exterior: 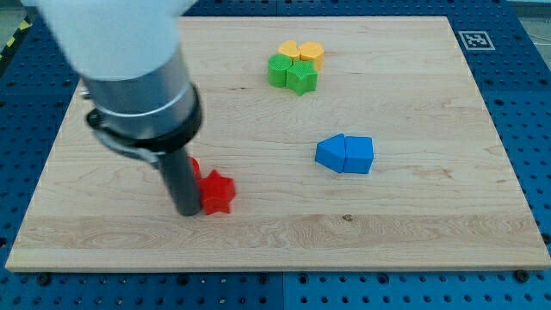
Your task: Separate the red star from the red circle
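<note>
The red star [218,191] lies on the wooden board [284,232] at the lower left. Right beside it, on its left, a sliver of the red circle [195,169] shows from behind my rod; most of it is hidden. My tip [187,210] stands against the red star's left side, just below the red circle. The rod and the arm's grey body cover the board above and to the left of these blocks.
Two blue blocks [345,154] touch each other right of centre. At the view's top a cluster holds two green blocks [291,73] and two yellow blocks [301,52]. A marker tag [473,39] sits at the board's top right corner.
</note>
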{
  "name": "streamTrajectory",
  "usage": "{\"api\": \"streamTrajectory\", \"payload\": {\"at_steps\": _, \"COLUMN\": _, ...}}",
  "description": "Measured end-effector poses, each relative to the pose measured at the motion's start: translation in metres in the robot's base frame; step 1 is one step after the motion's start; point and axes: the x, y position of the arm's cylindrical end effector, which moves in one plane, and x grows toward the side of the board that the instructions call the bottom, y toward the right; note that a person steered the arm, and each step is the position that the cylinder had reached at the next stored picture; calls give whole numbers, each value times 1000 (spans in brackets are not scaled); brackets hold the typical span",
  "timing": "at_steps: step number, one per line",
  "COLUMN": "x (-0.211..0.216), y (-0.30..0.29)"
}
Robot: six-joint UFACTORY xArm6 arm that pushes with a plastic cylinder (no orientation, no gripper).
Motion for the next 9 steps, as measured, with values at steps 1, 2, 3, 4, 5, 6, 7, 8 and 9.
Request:
{"api": "streamTrajectory", "payload": {"at_steps": 1, "x": 0, "y": 54}}
{"api": "streamTrajectory", "payload": {"at_steps": 2, "x": 0, "y": 88}}
{"api": "streamTrajectory", "payload": {"at_steps": 3, "x": 0, "y": 64}}
{"api": "streamTrajectory", "payload": {"at_steps": 4, "x": -6, "y": 21}}
{"api": "streamTrajectory", "payload": {"at_steps": 5, "x": -25, "y": 10}}
{"api": "streamTrajectory", "payload": {"at_steps": 6, "x": -36, "y": 10}}
{"api": "streamTrajectory", "payload": {"at_steps": 7, "x": -35, "y": 30}}
{"api": "streamTrajectory", "payload": {"at_steps": 8, "x": -35, "y": 62}}
{"api": "streamTrajectory", "payload": {"at_steps": 9, "x": -35, "y": 82}}
